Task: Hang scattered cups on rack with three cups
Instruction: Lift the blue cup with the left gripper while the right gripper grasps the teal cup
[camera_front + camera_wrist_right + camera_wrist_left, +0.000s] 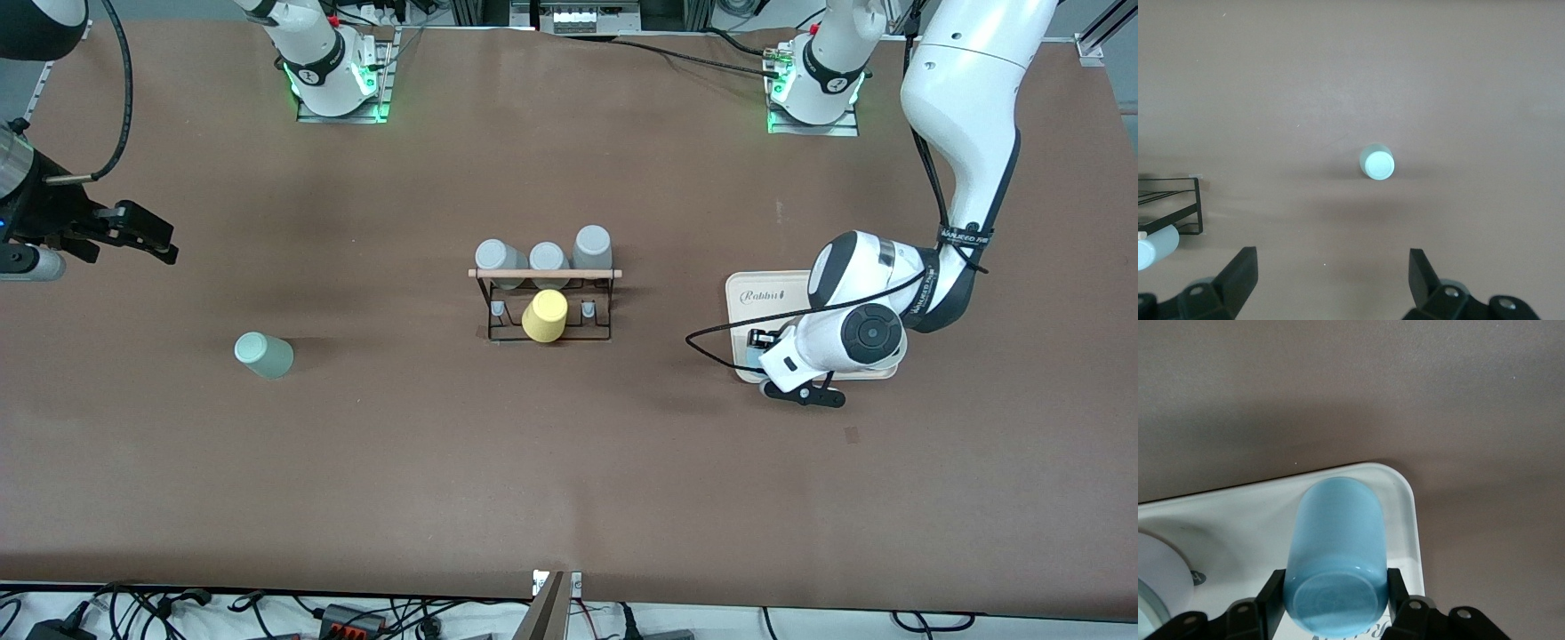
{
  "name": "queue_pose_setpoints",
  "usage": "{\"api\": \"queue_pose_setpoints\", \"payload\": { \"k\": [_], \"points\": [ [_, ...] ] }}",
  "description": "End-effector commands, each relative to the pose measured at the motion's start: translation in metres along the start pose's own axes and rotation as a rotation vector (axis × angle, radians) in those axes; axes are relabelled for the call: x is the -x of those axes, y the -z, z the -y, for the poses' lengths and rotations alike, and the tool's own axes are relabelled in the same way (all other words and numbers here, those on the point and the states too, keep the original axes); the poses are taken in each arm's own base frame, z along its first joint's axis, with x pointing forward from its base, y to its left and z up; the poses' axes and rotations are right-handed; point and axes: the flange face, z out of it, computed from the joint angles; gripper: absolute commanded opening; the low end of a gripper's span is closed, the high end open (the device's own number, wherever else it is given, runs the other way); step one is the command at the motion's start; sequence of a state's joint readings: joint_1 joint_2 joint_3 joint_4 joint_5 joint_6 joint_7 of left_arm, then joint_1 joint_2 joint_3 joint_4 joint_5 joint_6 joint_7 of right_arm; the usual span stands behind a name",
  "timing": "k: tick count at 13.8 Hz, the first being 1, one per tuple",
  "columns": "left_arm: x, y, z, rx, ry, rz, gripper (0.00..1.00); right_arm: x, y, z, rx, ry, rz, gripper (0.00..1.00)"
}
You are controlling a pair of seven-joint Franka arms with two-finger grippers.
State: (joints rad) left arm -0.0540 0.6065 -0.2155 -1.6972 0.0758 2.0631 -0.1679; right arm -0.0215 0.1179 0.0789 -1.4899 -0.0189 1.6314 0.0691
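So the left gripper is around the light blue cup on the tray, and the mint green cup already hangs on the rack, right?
Not quite. The front view shows the mint green cup on the bare table toward the right arm's end, apart from the rack. The left gripper is indeed around the light blue cup on the tray.

Rack (pixel 544 302) sits mid desk (pixel 569 462) with four cups on it. One loose cup (pixel 263 355) stands toward the right arm's end, nearer the front camera. Tray (pixel 742 293) is toward the left arm's end, another cup (pixel 1337 553) standing in it.
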Motion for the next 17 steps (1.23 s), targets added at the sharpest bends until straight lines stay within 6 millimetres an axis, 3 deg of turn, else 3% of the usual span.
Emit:
{"api": "queue_pose_setpoints", "payload": {
  "k": [1,4,7,8,9,10,14,17],
  "points": [
    [-0.002,0.027,-0.006,0.006,0.020,-0.026,0.07,0.001,0.001,-0.002,0.001,0.015,0.008,1.00],
    [-0.004,0.081,-0.028,0.138,0.111,0.020,0.01,0.000,-0.002,-0.002,0.011,0.018,0.014,1.00],
    [0.004,0.124,-0.082,0.178,0.156,0.029,0.01,-0.004,-0.020,-0.005,0.011,0.010,0.047,1.00],
    [0.008,0.141,-0.102,0.228,0.222,0.040,0.01,-0.012,-0.043,-0.011,0.014,0.008,0.086,1.00],
    [0.010,0.149,-0.117,0.279,0.308,0.062,0.01,-0.016,-0.058,-0.016,0.016,0.022,0.110,1.00],
    [0.016,0.150,-0.142,0.315,0.369,0.094,0.01,-0.024,-0.086,-0.031,0.010,0.037,0.154,1.00],
    [0.021,0.177,-0.186,0.393,0.552,0.119,0.01,-0.048,-0.177,-0.055,0.016,0.039,0.237,1.00],
    [0.022,0.175,-0.213,0.420,0.619,0.098,0.01,-0.064,-0.254,-0.055,0.010,0.044,0.240,1.00]
  ]
}}
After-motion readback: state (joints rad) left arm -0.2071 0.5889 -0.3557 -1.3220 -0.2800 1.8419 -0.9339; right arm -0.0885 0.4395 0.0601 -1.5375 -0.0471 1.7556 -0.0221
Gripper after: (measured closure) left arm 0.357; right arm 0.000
